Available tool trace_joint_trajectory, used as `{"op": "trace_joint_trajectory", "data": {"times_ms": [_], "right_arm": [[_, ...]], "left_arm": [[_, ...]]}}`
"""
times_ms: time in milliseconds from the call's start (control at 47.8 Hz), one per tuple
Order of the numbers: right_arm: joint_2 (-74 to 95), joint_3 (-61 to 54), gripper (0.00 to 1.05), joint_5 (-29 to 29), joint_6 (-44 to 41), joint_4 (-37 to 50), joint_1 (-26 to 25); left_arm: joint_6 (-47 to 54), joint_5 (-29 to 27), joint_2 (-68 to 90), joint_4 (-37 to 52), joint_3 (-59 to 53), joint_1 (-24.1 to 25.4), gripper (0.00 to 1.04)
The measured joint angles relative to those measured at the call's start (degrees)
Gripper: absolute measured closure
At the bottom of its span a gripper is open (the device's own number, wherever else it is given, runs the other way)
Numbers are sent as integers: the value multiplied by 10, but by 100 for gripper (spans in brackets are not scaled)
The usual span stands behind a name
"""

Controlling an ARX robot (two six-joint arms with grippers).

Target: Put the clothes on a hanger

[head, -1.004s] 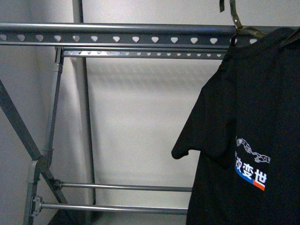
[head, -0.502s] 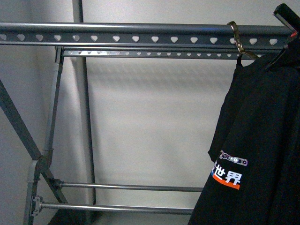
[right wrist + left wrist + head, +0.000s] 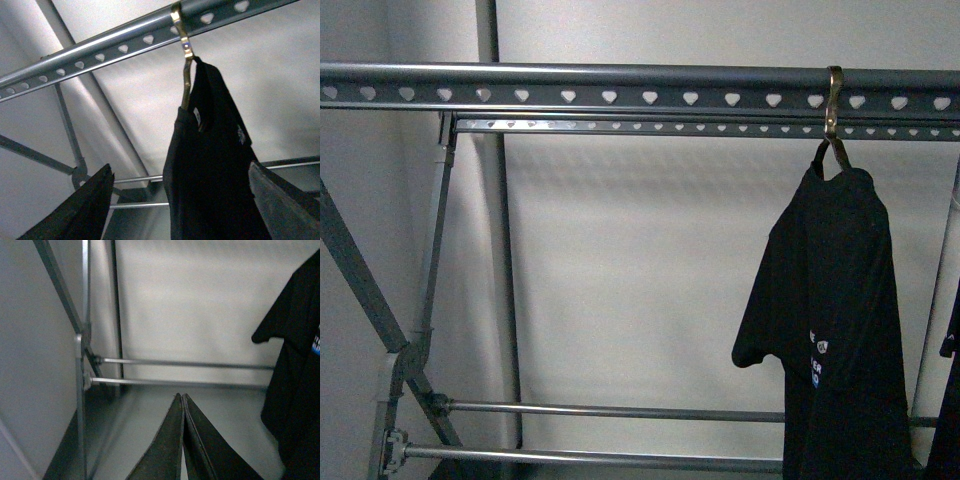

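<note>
The black T-shirt hangs side-on from a brass hook over the grey rack's top rail, which has heart-shaped holes, near its right end. Only a bit of its print shows. Neither gripper is in the front view. In the right wrist view my right gripper is open, its fingers apart on either side of the hanging T-shirt and not touching it, below the hook and rail. My left gripper is shut and empty, low down, left of the T-shirt.
Two thin horizontal tubes cross the rack low down. A slanted brace and an upright post stand at the left. A second punched rail runs behind the top one. A pale wall is behind. Something dark shows at the right edge.
The T-shirt was close up at the right, with a gripper tip above it. It now hangs free on the rail and looks smaller and further off. The gripper has left the front view.
</note>
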Motion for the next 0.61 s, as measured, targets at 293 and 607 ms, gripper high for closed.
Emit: {"op": "trace_joint_trajectory", "data": {"times_ms": [293, 607], "right_arm": [[-483, -315, 25, 137, -160, -149, 39], [-574, -404, 80, 142, -185, -176, 40]], "left_arm": [[0, 0, -69, -64, 0, 0, 101], [0, 0, -69, -64, 0, 0, 101]]}}
